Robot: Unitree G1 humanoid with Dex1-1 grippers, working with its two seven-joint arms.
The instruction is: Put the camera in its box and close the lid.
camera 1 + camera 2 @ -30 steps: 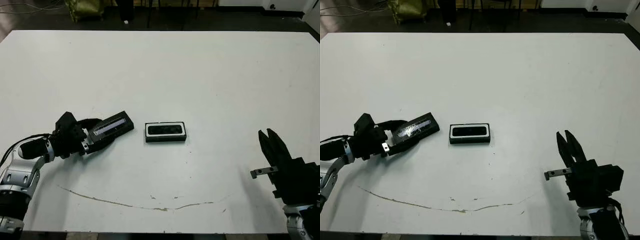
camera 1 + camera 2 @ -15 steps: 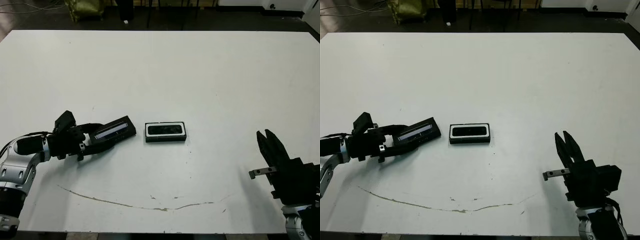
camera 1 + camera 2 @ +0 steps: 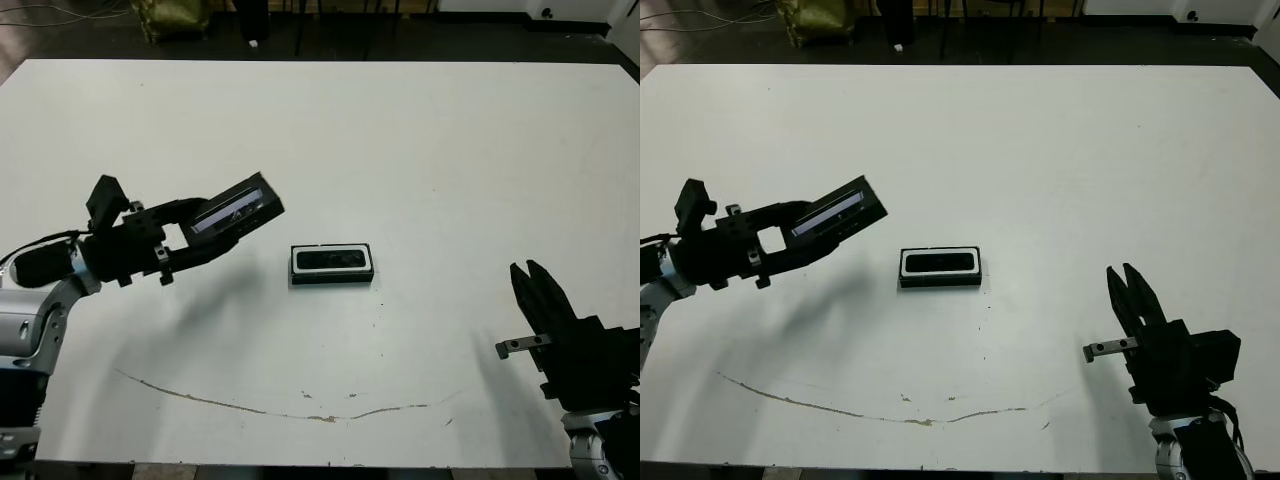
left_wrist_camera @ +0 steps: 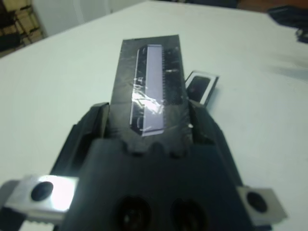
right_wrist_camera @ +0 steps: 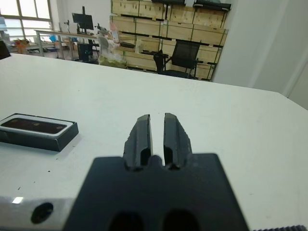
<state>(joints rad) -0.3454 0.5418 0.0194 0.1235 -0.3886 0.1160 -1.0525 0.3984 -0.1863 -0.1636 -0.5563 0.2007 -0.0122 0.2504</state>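
The box [image 3: 332,264], a shallow black tray with a white lining, sits at the table's middle. Inside it lies the camera [image 3: 330,260], a slim black bar. My left gripper [image 3: 205,228] is shut on the lid [image 3: 240,207], a black cover with a silvery strip. The lid hangs tilted in the air, left of the box and a little behind it. In the left wrist view the fingers [image 4: 98,118] clamp the lid [image 4: 154,82] at its near end, with the box [image 4: 202,86] beyond it. My right gripper [image 3: 535,282] stands shut and empty near the front right.
A thin brown mark [image 3: 300,405] runs along the table near its front edge. Dark floor and chair legs [image 3: 300,25] lie past the far edge. Shelves and an office chair [image 5: 185,57] show in the right wrist view.
My left gripper has lifted the lid off the table, up and away from me. The box, the camera and the right gripper have stayed in place.
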